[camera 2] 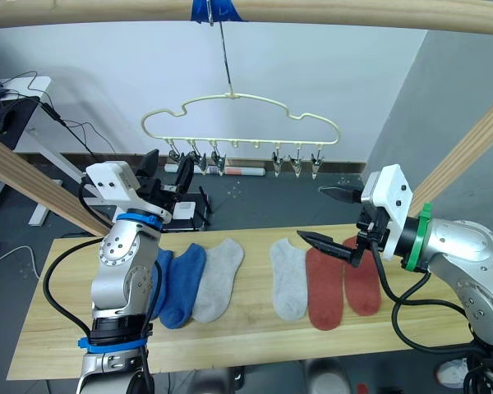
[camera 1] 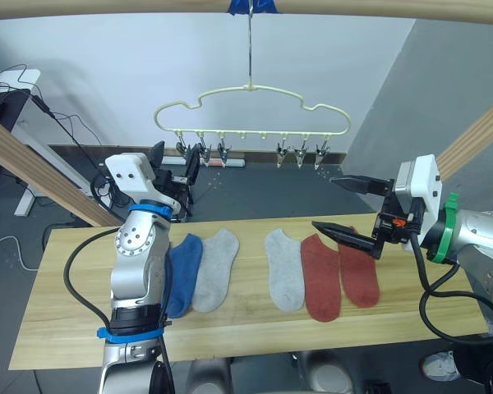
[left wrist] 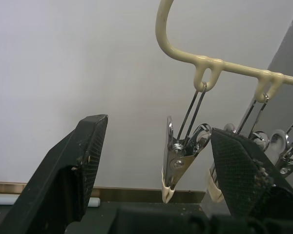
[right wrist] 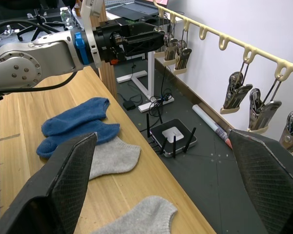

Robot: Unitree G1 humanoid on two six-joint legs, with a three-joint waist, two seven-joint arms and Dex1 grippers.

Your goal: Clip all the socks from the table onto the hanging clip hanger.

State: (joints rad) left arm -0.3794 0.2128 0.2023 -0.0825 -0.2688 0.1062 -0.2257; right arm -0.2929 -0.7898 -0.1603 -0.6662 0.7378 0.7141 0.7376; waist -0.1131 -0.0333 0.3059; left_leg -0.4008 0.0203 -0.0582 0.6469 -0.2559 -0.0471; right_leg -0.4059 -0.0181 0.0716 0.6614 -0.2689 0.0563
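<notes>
A: Starting on the left, what is the left gripper (left wrist: pixel 151 161) doing?

B: It is raised up by the left end of the clip hanger (camera 1: pixel 251 109), with its two fingers spread apart. The wrist view shows one metal clip (left wrist: pixel 180 163) hanging in the gap between them, and I cannot tell whether either finger touches it. It holds nothing.

A: And the socks?

B: They all lie flat on the table (camera 1: pixel 246 328), none on the hanger. Left to right: a blue sock (camera 2: pixel 183 283), with a second blue sock (right wrist: pixel 75 117) partly under it beside the left arm, then a grey sock (camera 1: pixel 216 268). After a gap comes another grey sock (camera 1: pixel 284 269), then a red sock (camera 1: pixel 320 277) touching it, and a second red sock (camera 1: pixel 359 274) just beside that.

A: The right side?

B: The right gripper (camera 1: pixel 345 207) hovers above the two red socks, its fingers wide apart, empty, the lower finger (camera 1: pixel 342 235) close over them.

A: The hanger itself?

B: It hangs by its hook from a wooden pole (camera 1: pixel 378 8), its clips bare.
</notes>
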